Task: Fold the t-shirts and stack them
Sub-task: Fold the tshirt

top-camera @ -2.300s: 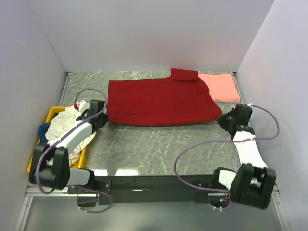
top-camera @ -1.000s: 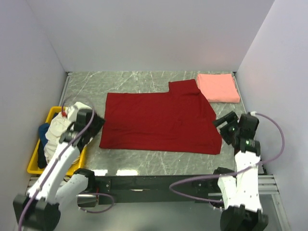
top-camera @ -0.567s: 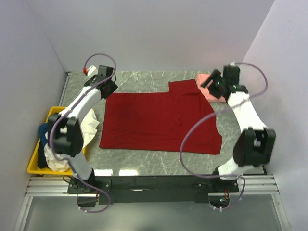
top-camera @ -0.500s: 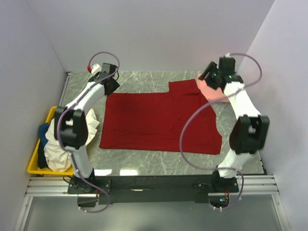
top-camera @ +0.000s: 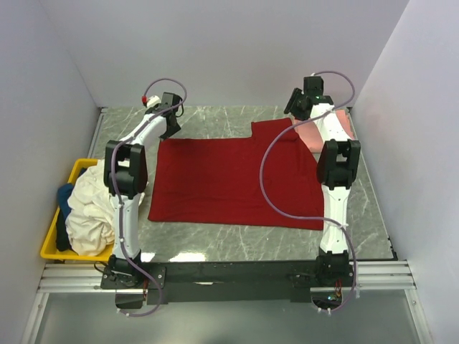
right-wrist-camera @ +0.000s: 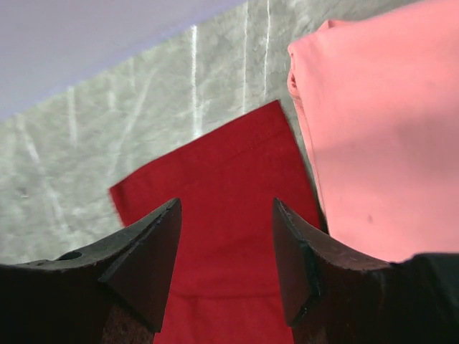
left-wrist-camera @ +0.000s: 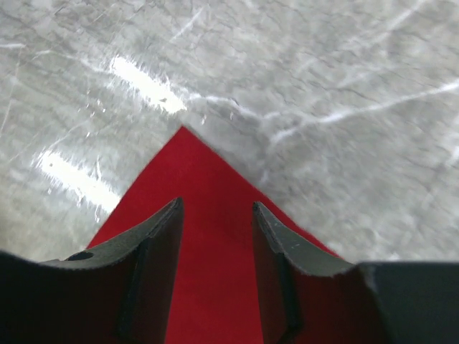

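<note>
The dark red t-shirt lies spread flat in the middle of the table. My left gripper hovers open over its far left corner, with one finger on each side of the cloth and nothing pinched. My right gripper is open over the far right sleeve, and its fingers straddle the red cloth. A folded salmon-pink t-shirt sits just right of that sleeve. The cream-white t-shirt is heaped in the bin, with a bit of the blue one beside it.
A yellow plastic bin stands at the table's left edge. White walls close in the back and both sides. Grey marble tabletop shows behind the red shirt and along its near side.
Both arms have swung from the shirt's near corners out to its far edge. The jaws of both grippers have opened. The red shirt's near edge, held up before, has been laid down flat.
</note>
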Available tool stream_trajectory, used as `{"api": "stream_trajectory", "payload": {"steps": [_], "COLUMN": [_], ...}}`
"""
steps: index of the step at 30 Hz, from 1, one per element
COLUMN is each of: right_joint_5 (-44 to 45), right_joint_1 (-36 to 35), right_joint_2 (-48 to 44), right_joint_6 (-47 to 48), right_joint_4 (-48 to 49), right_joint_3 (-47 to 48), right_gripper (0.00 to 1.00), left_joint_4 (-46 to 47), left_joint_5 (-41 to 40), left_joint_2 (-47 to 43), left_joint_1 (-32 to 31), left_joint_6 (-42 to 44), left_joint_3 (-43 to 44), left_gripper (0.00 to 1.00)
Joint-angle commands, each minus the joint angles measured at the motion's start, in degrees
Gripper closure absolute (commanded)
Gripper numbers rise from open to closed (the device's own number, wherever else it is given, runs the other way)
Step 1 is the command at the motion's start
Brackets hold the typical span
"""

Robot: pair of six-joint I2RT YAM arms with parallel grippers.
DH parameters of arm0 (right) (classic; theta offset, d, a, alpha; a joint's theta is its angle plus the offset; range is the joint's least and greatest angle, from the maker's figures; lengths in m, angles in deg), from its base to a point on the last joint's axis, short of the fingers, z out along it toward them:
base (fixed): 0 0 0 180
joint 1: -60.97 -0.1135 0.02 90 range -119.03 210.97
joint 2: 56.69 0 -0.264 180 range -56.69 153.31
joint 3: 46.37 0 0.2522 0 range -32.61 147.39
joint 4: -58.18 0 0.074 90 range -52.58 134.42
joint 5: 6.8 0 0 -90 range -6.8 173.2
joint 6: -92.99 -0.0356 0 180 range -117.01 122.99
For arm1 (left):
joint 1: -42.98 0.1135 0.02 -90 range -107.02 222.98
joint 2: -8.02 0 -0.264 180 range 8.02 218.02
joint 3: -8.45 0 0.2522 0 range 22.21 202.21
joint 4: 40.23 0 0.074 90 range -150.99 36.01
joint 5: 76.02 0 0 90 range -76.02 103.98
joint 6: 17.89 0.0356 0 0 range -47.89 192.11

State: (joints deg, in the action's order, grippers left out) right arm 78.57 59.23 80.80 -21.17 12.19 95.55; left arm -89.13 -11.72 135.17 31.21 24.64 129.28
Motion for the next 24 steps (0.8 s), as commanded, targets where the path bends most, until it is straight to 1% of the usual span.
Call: {"api": "stream_trajectory", "payload": {"steps": [1,6,7,10,12,15,20,21,23,24], "right_joint_5": [-0.04,1.29,1.46,2.60,3.65,2.87,1.02,0.93,1.19,1.54], "right_joint_1": [-1.07,-1.25,-1.16,-1.07,-0.99,-0.73,-0.37,-0.28,-0.37,-0.37], "right_joint_2": [1.55,4.36,5.84,7.35,7.27,7.61,8.41,8.84,8.94,8.67], "right_joint_6": [3.50,4.39,4.39,4.39,4.48,4.48,4.47,4.56,4.83,4.83], "right_joint_4": [-0.47,-0.72,-1.77,-3.89,-4.42,-5.56,-7.49,-7.85,-9.33,-9.69], "right_joint_3": [5.08,5.52,8.39,11.23,10.80,10.71,11.15,11.76,12.03,11.42], "right_gripper": [0.40,0.39,0.39,0.37,0.36,0.36,0.36,0.36,0.36,0.36], "left_joint_4": [-0.55,-1.08,-1.08,-1.34,-1.60,-2.13,-2.13,-1.78,-1.69,-1.52], "left_joint_5": [-2.17,-2.95,-3.22,-3.31,-3.05,-2.96,-2.87,-2.78,-2.43,-2.17], "left_joint_2": [2.83,6.26,6.53,7.67,8.63,9.86,10.48,10.40,10.31,10.22], "left_joint_1": [0.78,0.96,0.96,1.05,1.31,1.31,1.31,1.31,1.31,1.40], "left_joint_6": [1.93,2.29,2.37,2.29,2.02,1.85,1.67,1.67,1.50,1.58], "left_joint_3": [4.55,7.54,7.72,8.07,8.33,9.04,9.04,8.60,8.25,7.72], "left_gripper": [0.53,0.53,0.53,0.54,0.55,0.56,0.62,0.66,0.72,0.76]}}
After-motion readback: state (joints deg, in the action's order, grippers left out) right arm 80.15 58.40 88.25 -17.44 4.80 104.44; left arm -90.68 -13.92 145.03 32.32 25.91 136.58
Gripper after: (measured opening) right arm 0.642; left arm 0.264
